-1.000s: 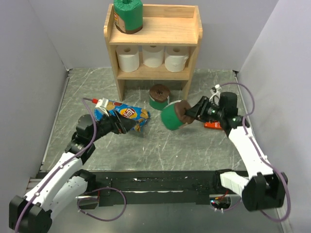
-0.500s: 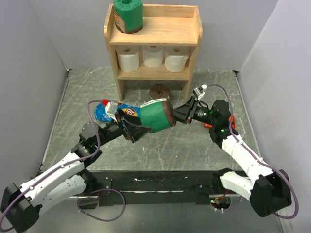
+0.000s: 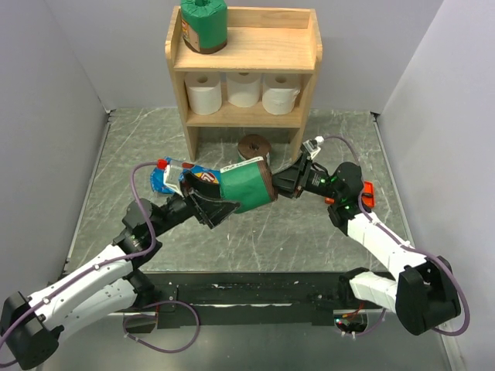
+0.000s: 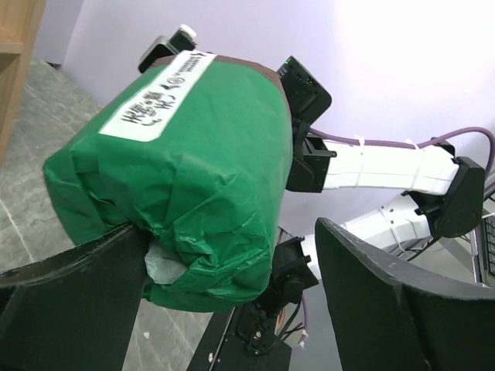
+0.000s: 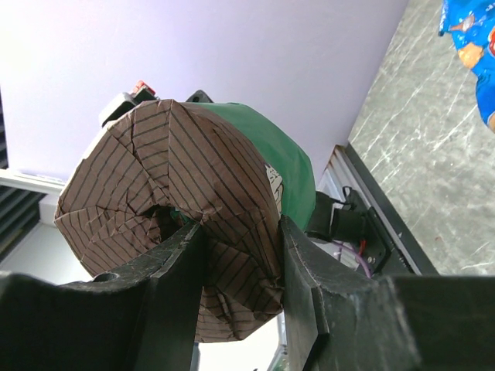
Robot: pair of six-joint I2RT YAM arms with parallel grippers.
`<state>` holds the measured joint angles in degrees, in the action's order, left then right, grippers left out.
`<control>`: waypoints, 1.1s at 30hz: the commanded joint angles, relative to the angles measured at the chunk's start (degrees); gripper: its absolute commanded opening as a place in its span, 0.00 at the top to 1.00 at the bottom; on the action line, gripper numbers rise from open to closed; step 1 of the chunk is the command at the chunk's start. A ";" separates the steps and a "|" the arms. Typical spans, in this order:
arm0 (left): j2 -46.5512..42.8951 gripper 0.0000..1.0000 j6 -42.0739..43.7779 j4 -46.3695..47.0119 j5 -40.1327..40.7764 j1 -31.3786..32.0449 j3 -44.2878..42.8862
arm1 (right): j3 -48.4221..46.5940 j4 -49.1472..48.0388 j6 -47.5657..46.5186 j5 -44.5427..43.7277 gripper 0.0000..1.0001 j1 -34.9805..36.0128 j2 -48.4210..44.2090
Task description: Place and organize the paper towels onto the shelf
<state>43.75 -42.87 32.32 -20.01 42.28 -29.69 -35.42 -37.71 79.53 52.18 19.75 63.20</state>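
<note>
My right gripper (image 3: 272, 184) is clamped on a fist-sized paper towel roll in green wrapping (image 3: 246, 189). I hold it in the air over the grey marbled table (image 3: 309, 232), in front of the light-wood two-tier shelf (image 3: 318, 48). My right fingers (image 5: 174, 282) pinch the folded brown striped paper at the roll's end, jaws narrow, one pad on each side of a pleat. The roll lies roughly level, with its brown end toward my right arm and its green body reaching into my left gripper (image 3: 219, 202). That gripper stands wide, its two black fingers (image 4: 77, 301) bracketing the roll's other end. One finger touches the green wrapper low down, and the other stands clear of it with a gap between. A white printed label (image 4: 158, 97) runs along the top of the wrapper.

On the shelf's top board a second green-wrapped roll (image 3: 204, 25) stands upright at the left corner, inside the low rim. On the lower tier three plain white rolls (image 3: 244, 88) stand side by side, hollow cores up. A third green roll (image 3: 252, 147) sits on the table near the foot of the shelf, brown end up, partly hidden behind the roll I hold. A blue crinkly chip bag (image 3: 160, 179) lies on the table beside my left wrist. A flat orange package (image 3: 366, 193) lies by my right arm, mostly hidden.
</note>
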 commanded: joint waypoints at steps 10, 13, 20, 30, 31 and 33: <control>3.62 0.27 2.00 2.84 1.90 3.77 -3.35 | 1.40 -9.84 2.48 0.29 0.53 0.56 2.89; 4.59 0.29 2.27 2.75 1.99 3.77 -3.79 | 2.02 -8.26 0.99 0.46 0.49 0.55 2.81; 6.79 0.48 2.44 3.28 1.64 3.95 -4.67 | 2.11 0.61 -5.59 -0.06 0.39 0.56 -0.35; 6.26 0.56 6.47 -6.72 4.97 4.04 -7.31 | -2.89 33.63 -23.78 -11.01 0.27 -3.92 -12.20; 6.09 0.57 7.18 -8.39 5.85 4.04 -8.01 | -3.86 37.41 -25.80 -13.66 0.25 -5.06 -13.35; 6.52 0.57 8.59 -13.13 7.95 4.04 -8.71 | -5.97 47.26 -30.56 -20.23 0.23 -6.03 -16.16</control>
<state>50.98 -38.72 24.82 -16.75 46.28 -34.22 -35.29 -9.08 60.97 44.03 16.03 52.97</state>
